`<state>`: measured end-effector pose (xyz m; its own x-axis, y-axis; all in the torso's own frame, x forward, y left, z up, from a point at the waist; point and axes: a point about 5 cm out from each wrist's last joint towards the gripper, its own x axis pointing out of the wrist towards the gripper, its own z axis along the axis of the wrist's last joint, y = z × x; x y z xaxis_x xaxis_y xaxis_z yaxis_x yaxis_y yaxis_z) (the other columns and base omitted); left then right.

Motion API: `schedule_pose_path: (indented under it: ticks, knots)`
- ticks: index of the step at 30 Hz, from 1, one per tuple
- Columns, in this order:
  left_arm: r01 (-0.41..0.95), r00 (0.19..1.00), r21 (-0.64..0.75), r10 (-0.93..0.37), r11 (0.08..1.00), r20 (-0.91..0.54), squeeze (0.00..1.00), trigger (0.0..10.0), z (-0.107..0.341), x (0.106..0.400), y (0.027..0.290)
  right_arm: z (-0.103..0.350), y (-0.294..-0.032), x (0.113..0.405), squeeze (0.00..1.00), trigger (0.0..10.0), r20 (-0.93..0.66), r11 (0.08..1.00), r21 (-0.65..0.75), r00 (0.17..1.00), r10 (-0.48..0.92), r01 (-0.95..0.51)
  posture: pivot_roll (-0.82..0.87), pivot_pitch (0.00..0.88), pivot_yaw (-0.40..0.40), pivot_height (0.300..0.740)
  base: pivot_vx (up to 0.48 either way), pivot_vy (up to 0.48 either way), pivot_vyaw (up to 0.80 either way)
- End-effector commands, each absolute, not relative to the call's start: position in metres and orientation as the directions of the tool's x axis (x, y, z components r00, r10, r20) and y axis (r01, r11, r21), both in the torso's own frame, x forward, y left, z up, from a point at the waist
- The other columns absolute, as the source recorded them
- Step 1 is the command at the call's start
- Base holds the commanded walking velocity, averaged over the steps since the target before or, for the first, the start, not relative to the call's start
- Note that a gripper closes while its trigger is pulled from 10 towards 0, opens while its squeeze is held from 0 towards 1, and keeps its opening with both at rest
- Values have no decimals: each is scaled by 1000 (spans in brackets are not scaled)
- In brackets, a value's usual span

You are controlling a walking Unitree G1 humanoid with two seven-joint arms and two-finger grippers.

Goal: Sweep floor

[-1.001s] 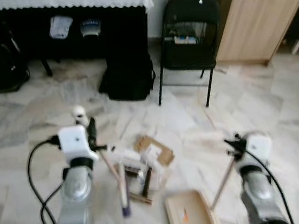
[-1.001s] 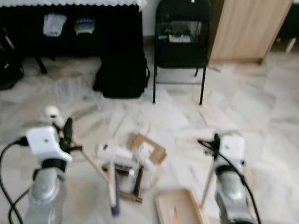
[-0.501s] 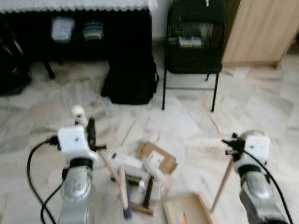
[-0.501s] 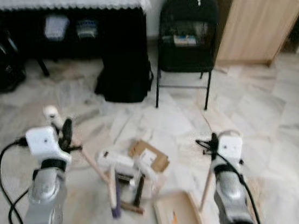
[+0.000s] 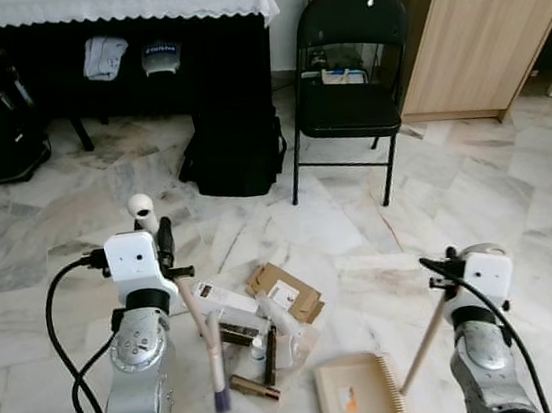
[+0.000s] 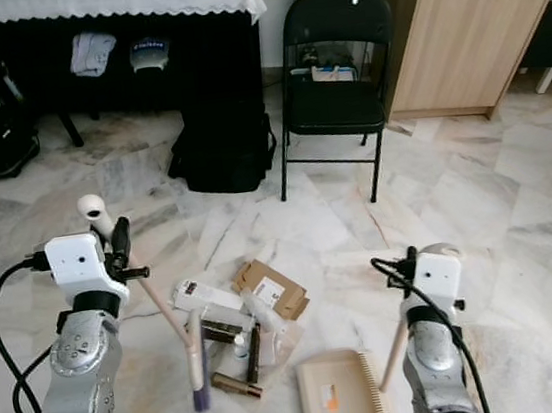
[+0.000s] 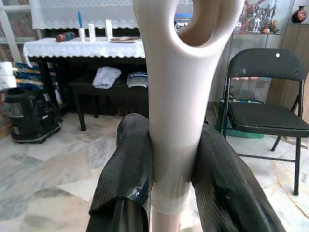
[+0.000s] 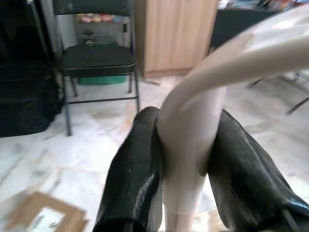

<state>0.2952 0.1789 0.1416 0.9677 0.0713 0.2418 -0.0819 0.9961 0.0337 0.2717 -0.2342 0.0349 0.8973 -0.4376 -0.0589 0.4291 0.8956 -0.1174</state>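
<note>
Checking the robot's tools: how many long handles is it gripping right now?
2: the left gripper is clamped on the broom handle, and the right gripper on the dustpan handle, beside the dustpan.

**Camera setup**

Head stereo pair looks forward and down at the marble floor (image 5: 515, 187) from standing height; both eyes share the same scene, slightly offset. Folding chair (image 5: 351, 76) and cloth-covered counter (image 5: 110, 5) sit at the far edge. Left wrist cam is very close, looking along its jaws toward chair and counter. Right wrist cam, equally close, faces the chair and wooden cabinet (image 8: 174, 34).
</note>
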Motion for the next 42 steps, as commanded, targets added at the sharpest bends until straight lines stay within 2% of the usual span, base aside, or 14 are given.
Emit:
schedule_pose_path:
  ticks: [1, 10, 18, 29, 38, 42]
  knots:
    - [-86, 957, 37, 72, 996, 280, 0, 10000, 147, 297, 180, 46, -245, 273, 0, 10000, -4, 870, -149, 880, -475, 469, 48, 58, -28, 740, 0, 0, 0]
    - [-92, 957, 41, 77, 995, 280, 0, 10000, 148, 300, 181, 54, -250, 280, 0, 10000, 34, 863, -182, 880, -474, 472, 48, 57, -16, 740, 0, 0, 0]
    - [-67, 961, 65, 47, 996, 272, 0, 10000, 145, 303, 180, 67, -247, 291, 0, 10000, 108, 873, -234, 903, -415, 429, 54, 54, 3, 740, 0, 0, 0]
    - [-40, 959, 99, 10, 994, 283, 0, 10000, 148, 305, 181, 73, -229, 301, 0, 10000, 155, 889, -305, 939, -307, 341, 75, 91, 34, 740, 0, 0, 0]
    - [-25, 958, 108, -7, 994, 288, 0, 10000, 151, 307, 178, 79, -223, 311, 0, 10000, 167, 898, -278, 938, -305, 342, 82, 116, 49, 740, 0, 0, 0]
    - [-10, 958, 105, -20, 994, 287, 0, 10000, 151, 308, 175, 91, -223, 324, 0, 10000, 165, 913, -175, 926, -341, 367, 78, 123, 52, 740, 0, 0, 0]
